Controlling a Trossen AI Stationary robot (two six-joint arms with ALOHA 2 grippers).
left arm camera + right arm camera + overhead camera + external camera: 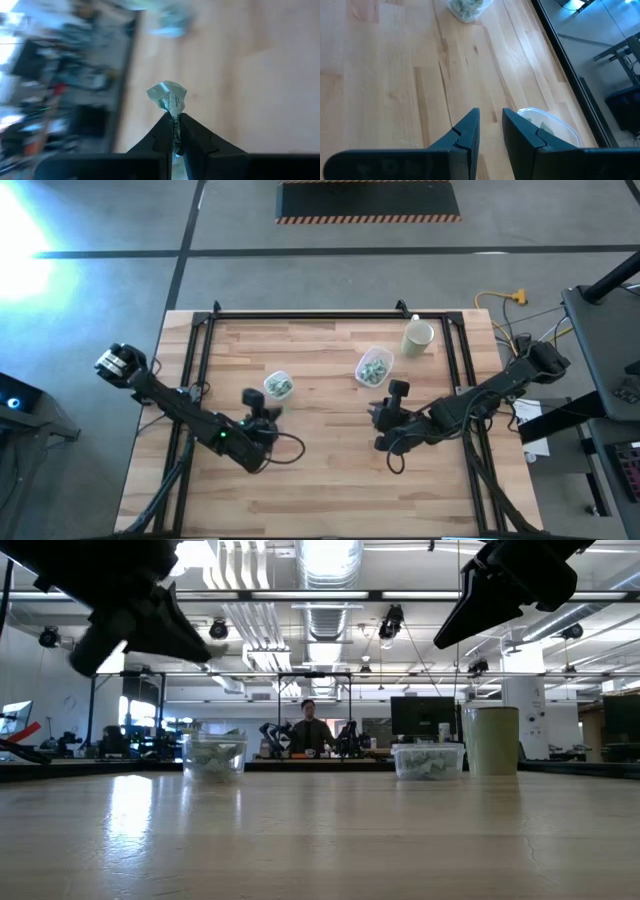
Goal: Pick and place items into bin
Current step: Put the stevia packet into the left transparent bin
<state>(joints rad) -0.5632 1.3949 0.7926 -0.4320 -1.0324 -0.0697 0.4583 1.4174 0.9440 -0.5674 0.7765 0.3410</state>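
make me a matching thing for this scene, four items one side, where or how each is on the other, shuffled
Column one:
1. left tool
2. right tool
3. cream cup
4. larger clear tub

Column two:
A. standing near the table's far right corner
B. open and empty, above bare wood
C. shut on a pale green wrapped candy
D. holds candies, sits between the cup and the right tool

Pairs: 1-C, 2-B, 3-A, 4-D

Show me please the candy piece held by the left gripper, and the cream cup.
candy piece (168,95): left wrist view, on its crumpled wrapper above the fingertips.
cream cup (417,337): high view, on its open rim.
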